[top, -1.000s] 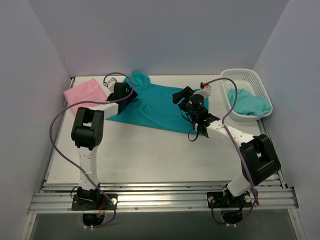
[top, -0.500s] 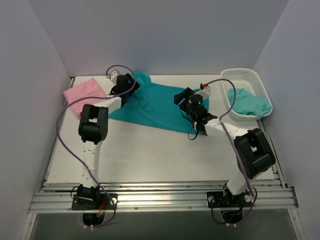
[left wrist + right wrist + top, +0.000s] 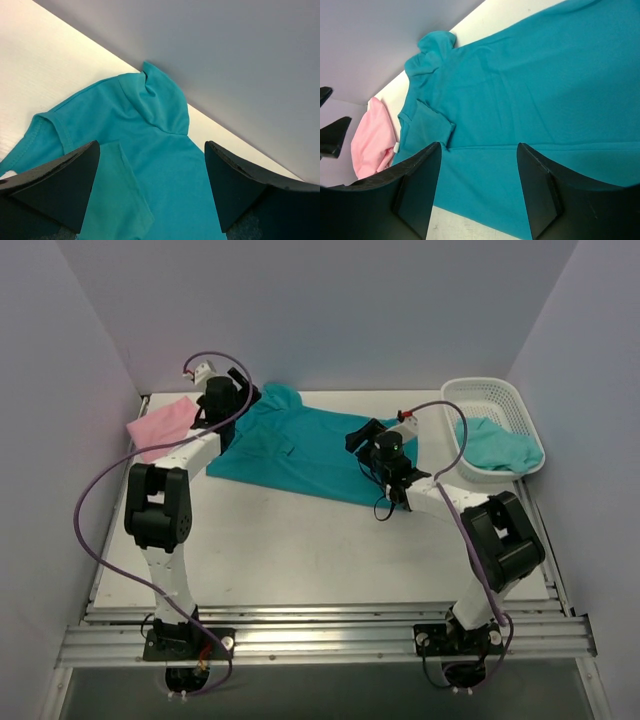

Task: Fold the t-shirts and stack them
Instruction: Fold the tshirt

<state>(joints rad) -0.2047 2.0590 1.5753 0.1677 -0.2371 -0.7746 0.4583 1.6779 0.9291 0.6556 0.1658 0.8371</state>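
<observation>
The deep teal t-shirt (image 3: 300,445) lies spread flat at the back middle of the table, one sleeve (image 3: 115,200) folded in over it. A pale pink t-shirt (image 3: 160,425) lies folded at the back left. The aqua-green t-shirt (image 3: 495,445) sits bunched in the white basket (image 3: 490,385). My left gripper (image 3: 235,395) hovers open over the teal shirt's far left corner (image 3: 150,185), nothing between its fingers. Over the shirt's right part, my right gripper (image 3: 358,432) is open and empty (image 3: 479,185), midway between the near and far edges.
The basket stands at the back right, close to the right wall. The back wall (image 3: 225,60) runs just behind the teal shirt's outstretched sleeve. In the right wrist view the pink shirt (image 3: 372,140) shows beyond the teal one.
My left arm has swung back and to the left, carrying its open gripper to the shirt's far left corner. The right arm has barely moved.
</observation>
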